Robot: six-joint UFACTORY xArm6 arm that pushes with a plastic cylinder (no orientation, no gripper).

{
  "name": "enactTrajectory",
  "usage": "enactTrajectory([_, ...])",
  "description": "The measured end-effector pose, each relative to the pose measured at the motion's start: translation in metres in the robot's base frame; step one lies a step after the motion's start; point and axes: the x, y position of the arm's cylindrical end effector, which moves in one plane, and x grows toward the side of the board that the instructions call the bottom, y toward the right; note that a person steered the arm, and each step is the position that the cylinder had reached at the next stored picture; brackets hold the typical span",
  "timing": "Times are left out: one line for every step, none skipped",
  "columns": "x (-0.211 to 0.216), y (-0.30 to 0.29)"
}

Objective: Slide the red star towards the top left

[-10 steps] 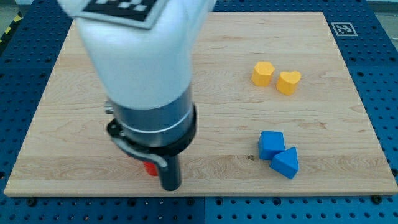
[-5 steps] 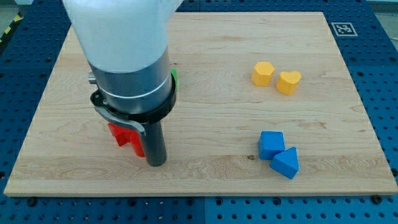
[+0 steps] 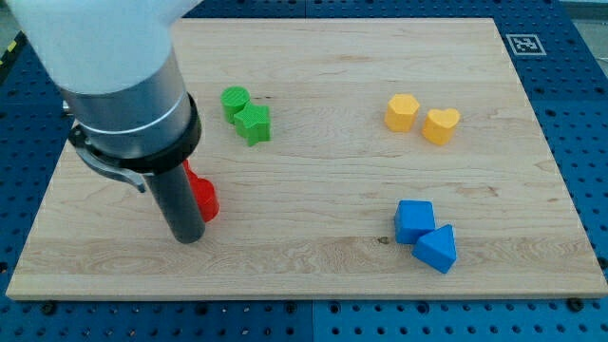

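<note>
so the whole setup sits on a blue metal base (image 3: 579, 123) with a regular grid of small holes, looks like a perforated mounting plate, and it shows on every side of the view. on top of that is a light wooden board (image 3: 380, 71), pale grain running across, edges a bit darker. a small black and white square marker (image 3: 522, 44) is stuck on the blue base just right of the board's corner at the view's top right. at the view's top left there's a sliver of yellow and black striped tape (image 3: 11, 47). lighting is even and bright, soft shadows only
</note>
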Motion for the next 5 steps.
enactTrajectory([-0.003,-0.019])
enactTrajectory([-0.005,-0.018])
enactTrajectory([-0.013,0.005])
enactTrajectory([-0.019,0.031])
enactTrajectory([-0.019,0.034])
